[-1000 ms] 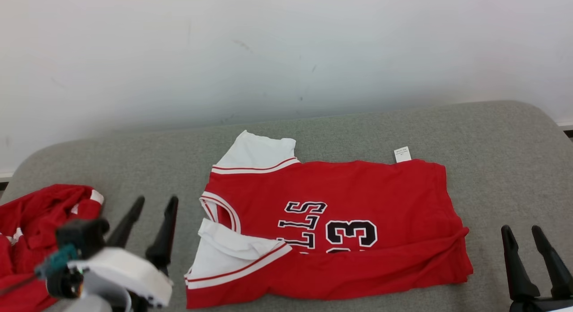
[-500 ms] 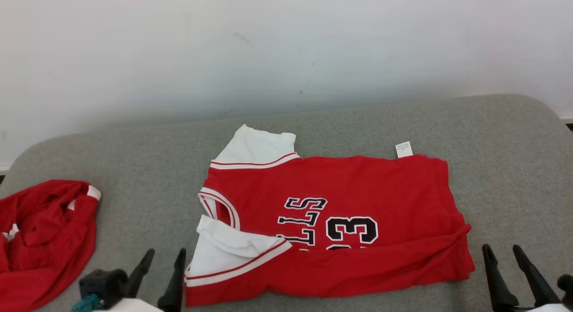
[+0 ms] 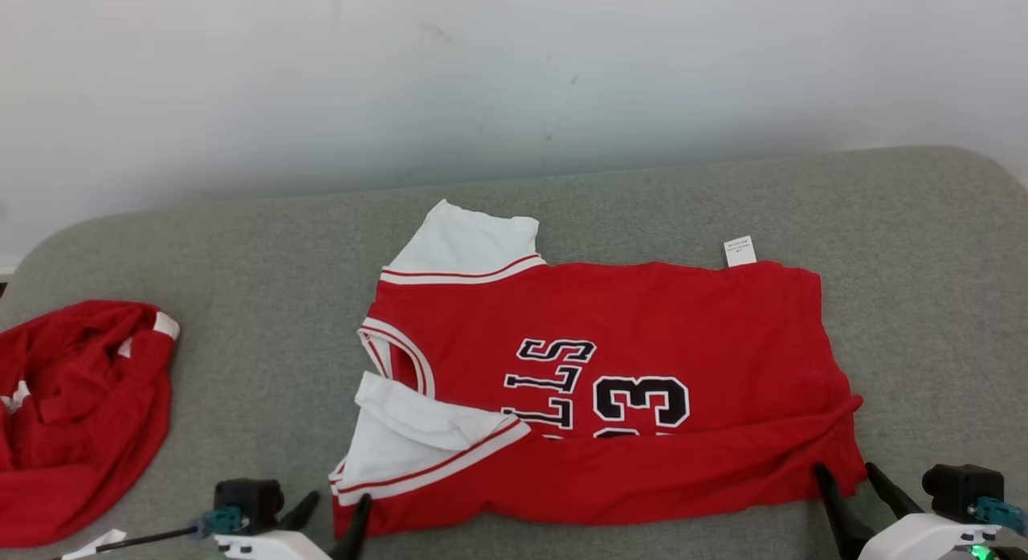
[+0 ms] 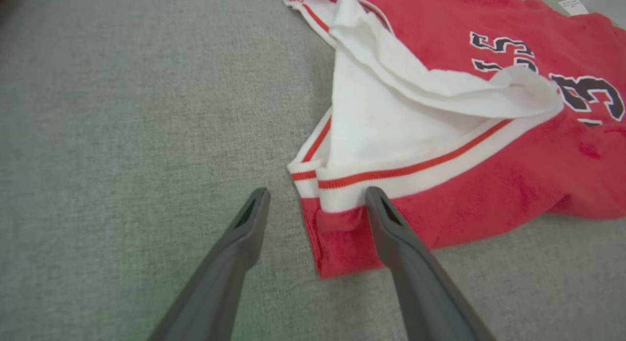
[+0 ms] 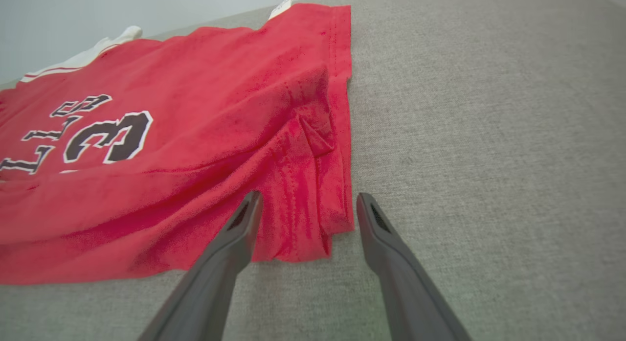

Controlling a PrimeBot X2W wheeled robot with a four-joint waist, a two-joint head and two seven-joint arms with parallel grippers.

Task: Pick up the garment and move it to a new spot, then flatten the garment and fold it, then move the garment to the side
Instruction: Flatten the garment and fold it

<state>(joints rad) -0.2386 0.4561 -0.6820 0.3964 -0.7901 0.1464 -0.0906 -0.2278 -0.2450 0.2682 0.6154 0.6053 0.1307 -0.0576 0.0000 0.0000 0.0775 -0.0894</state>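
I've got the red jersey [image 3: 642, 319] lying flat mid-tabletop [image 3: 241, 247], neck and white sleeves toward the left, hem toward the right, its near edge folded over in a long ridge. My left fingers [image 4: 239, 238] are spread wide with nothing in them, tips either side of the near-left corner under the white sleeve band — my right fingers [image 5: 230, 243] stand just as wide and empty astride the near-right hem corner. Bare grey runs right of the hem, behind toward the wall [image 3: 514, 78], and left up to a crumpled red cloth [image 3: 80, 415] at the edge.
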